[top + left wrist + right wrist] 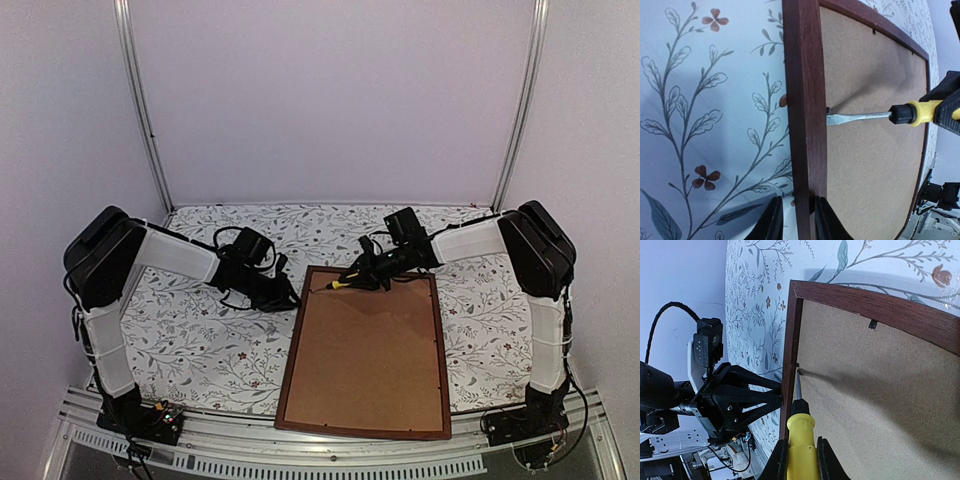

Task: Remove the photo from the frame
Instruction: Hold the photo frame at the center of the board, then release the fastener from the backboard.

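Note:
The dark reddish-brown frame (pixel 360 428) lies face down on the floral cloth, its brown backing board (pixel 365 350) facing up. The photo is hidden beneath the board. My left gripper (pixel 290 298) straddles the frame's left rail (pixel 807 100) near the far corner. Its inner finger touches the rail and its outer finger (pixel 774 217) stands a little off it. My right gripper (pixel 800 460) is shut on a yellow-handled screwdriver (pixel 801 440). The screwdriver's blade tip (pixel 832 119) sits at the rail's inner edge on the board (pixel 870 165), just ahead of my left fingers.
A small black retaining clip (pixel 872 324) sits on the far rail's inner edge. The frame's near rail reaches the table's front edge by the metal base rail (pixel 300 462). Both arms meet over the frame's far end. Cables trail by my left wrist (pixel 235 240).

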`<state>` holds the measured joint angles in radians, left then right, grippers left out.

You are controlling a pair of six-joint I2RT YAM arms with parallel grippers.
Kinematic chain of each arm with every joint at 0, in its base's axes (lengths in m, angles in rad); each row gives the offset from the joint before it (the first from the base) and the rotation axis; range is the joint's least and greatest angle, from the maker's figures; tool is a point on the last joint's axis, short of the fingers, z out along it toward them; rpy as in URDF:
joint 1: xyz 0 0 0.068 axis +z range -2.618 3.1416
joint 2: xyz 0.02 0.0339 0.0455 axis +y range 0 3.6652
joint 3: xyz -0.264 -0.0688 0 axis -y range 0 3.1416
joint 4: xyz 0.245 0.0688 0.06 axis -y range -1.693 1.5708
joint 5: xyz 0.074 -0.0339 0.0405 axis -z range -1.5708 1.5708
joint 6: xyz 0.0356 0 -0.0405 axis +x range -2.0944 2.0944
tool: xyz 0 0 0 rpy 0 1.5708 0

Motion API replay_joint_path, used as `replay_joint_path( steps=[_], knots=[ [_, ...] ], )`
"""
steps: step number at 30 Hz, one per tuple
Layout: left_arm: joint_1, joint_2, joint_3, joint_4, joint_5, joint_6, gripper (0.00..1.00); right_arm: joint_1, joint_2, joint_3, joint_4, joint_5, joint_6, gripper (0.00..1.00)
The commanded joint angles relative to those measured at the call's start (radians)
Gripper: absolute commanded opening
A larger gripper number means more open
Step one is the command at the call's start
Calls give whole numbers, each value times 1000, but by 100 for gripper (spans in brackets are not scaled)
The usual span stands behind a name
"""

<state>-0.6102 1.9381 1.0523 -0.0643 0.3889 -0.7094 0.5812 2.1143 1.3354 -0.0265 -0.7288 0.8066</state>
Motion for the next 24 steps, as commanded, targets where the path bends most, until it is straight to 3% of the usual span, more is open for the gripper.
replay_joint_path(
  steps=[1, 24],
  knots=[
    [9, 28, 18, 12, 10, 2, 24, 1, 10, 24, -16, -2, -6, 0],
    [-3, 48, 37, 4, 15, 9, 20, 21, 57, 76, -34, 22, 16, 0]
  ],
)
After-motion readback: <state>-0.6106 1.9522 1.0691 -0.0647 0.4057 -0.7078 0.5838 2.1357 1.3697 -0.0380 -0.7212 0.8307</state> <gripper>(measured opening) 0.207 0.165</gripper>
